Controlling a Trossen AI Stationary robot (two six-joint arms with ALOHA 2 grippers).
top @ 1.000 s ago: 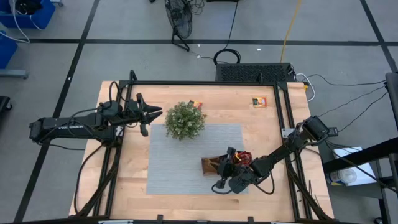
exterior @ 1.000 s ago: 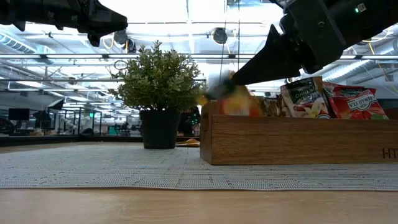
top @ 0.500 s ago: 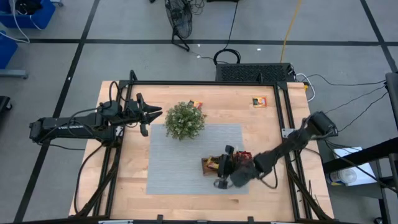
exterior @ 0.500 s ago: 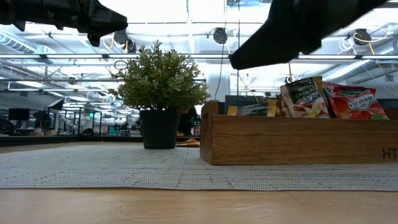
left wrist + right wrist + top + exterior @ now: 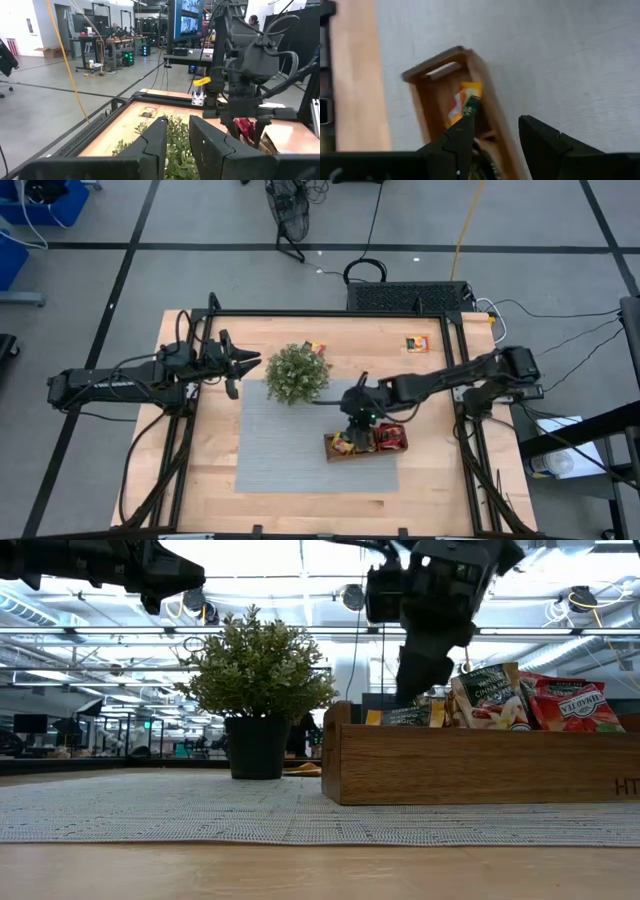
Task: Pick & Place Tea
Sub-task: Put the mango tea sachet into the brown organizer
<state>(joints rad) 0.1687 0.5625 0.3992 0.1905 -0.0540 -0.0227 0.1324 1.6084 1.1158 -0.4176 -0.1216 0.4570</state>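
The wooden tray (image 5: 365, 443) stands on the grey mat (image 5: 290, 440) and holds tea sachets: red ones (image 5: 392, 438) at its right end, an orange one (image 5: 462, 102) in its left end compartment. Upright sachets (image 5: 490, 695) stick out above the tray's wall. Two more sachets (image 5: 316, 347) (image 5: 417, 343) lie flat on the wood by the far edge. My right gripper (image 5: 357, 416) (image 5: 492, 135) hovers over the tray's far side, pointing steeply down, open, with nothing between its fingers. My left gripper (image 5: 250, 361) (image 5: 177, 142) waits level, left of the plant (image 5: 297, 373), open.
The potted plant (image 5: 258, 675) stands on the mat's far left corner, between my two grippers. A black frame (image 5: 330, 315) runs round the table. Bare mat lies left of and in front of the tray.
My right gripper held an orange sachet over the tray's left end and has let it go; the sachet now lies in that compartment. The gripper then swung from the tray's near side toward the table's far edge, tipping to point steeply down.
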